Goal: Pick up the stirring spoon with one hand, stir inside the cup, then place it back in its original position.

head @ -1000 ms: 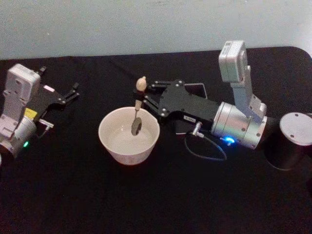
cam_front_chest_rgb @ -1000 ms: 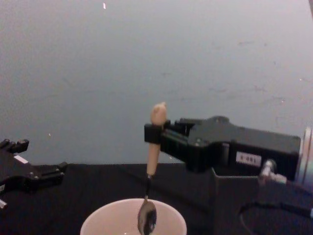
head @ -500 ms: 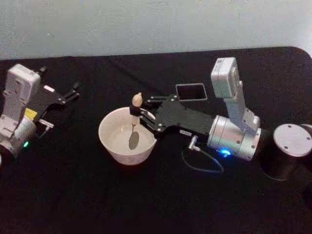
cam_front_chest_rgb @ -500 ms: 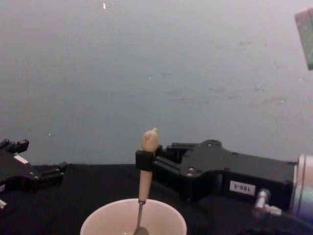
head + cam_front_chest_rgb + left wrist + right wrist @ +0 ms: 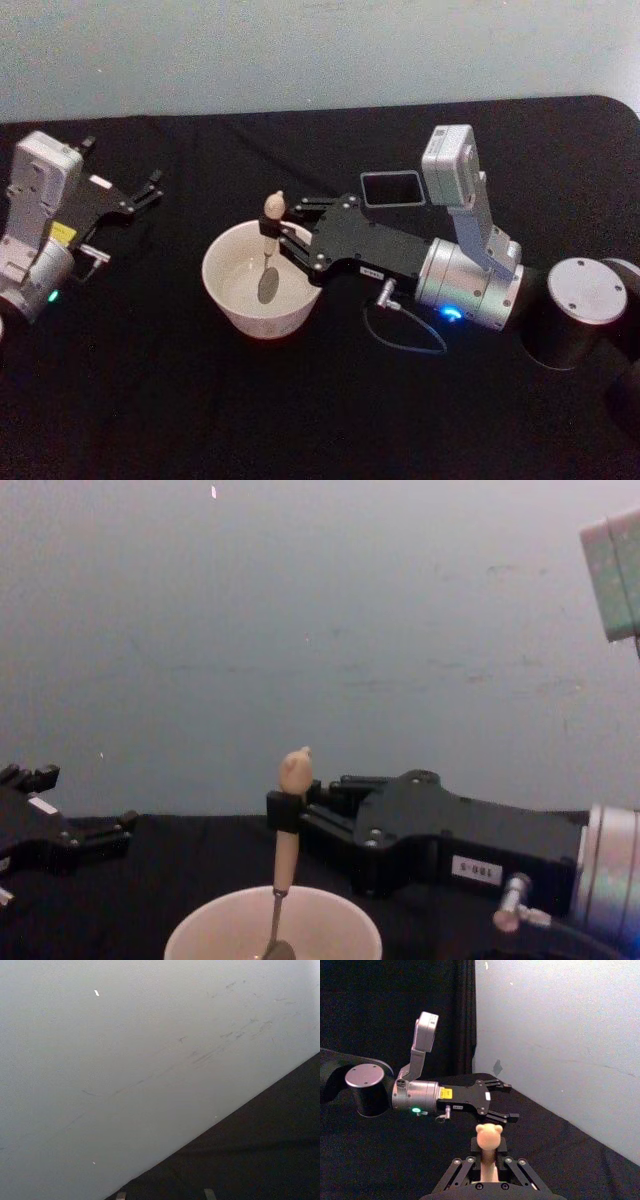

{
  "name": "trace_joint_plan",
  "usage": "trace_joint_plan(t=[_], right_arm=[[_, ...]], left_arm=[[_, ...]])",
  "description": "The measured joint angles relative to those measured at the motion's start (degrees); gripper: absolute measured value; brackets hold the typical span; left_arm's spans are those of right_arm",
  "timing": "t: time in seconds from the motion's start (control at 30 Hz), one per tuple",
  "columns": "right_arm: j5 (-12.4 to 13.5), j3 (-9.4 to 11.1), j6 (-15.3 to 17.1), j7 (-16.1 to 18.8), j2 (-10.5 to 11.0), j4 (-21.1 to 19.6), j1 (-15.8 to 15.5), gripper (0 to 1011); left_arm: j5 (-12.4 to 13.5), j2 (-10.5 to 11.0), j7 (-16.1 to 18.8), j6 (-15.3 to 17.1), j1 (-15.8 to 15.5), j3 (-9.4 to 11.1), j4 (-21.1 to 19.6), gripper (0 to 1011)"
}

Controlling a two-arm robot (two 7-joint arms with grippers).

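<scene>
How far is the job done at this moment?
Pick-up looks done: the right gripper is shut on the spoon handle. In hand: the spoon bowl is down inside the cup for stirring. Left: return it to the square holder behind the gripper. The left gripper is parked, open, far left.

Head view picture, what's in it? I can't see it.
The right gripper holds the stirring spoon nearly upright, its bowl down inside the cup on a black table. The left gripper is open at far left.
</scene>
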Motion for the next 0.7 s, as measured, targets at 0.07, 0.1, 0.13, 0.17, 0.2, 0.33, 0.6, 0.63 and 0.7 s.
trace_joint_plan(t=[0.07,0.1,0.13,0.17,0.2,0.33,0.6,0.63,0.7], right_arm=[[-0.2,0.0,-0.1,0.0,-0.2,0.2,0.1,171],[-0.3,0.0,-0.1,-0.1,-0.2,0.4,0.1,171],[-0.5,0.1,-0.1,-0.1,-0.3,0.6,0.2,171],[-0.6,0.1,-0.1,-0.2,-0.4,0.8,0.3,171],[-0.8,0.1,-0.2,-0.3,-0.5,1.0,0.3,171],[-1.1,0.5,-0.2,-0.5,-0.5,1.4,0.3,171],[-1.2,1.3,0.2,-0.6,0.2,0.9,-0.4,171],[-1.2,1.4,0.3,-0.6,0.4,0.7,-0.5,171],[-1.0,1.7,0.6,-0.6,0.9,0.1,-0.9,171]], left_arm=[[0.0,0.0,0.0,0.0,0.0,0.0,0.0,1001],[0.0,0.0,0.0,0.0,0.0,0.0,0.0,1001],[0.0,0.0,0.0,0.0,0.0,0.0,0.0,1001],[0.0,0.0,0.0,0.0,0.0,0.0,0.0,1001],[0.0,0.0,0.0,0.0,0.0,0.0,0.0,1001],[0.0,0.0,0.0,0.0,0.0,0.0,0.0,1001],[0.0,0.0,0.0,0.0,0.0,0.0,0.0,1001],[0.0,0.0,0.0,0.0,0.0,0.0,0.0,1001],[0.0,0.0,0.0,0.0,0.0,0.0,0.0,1001]])
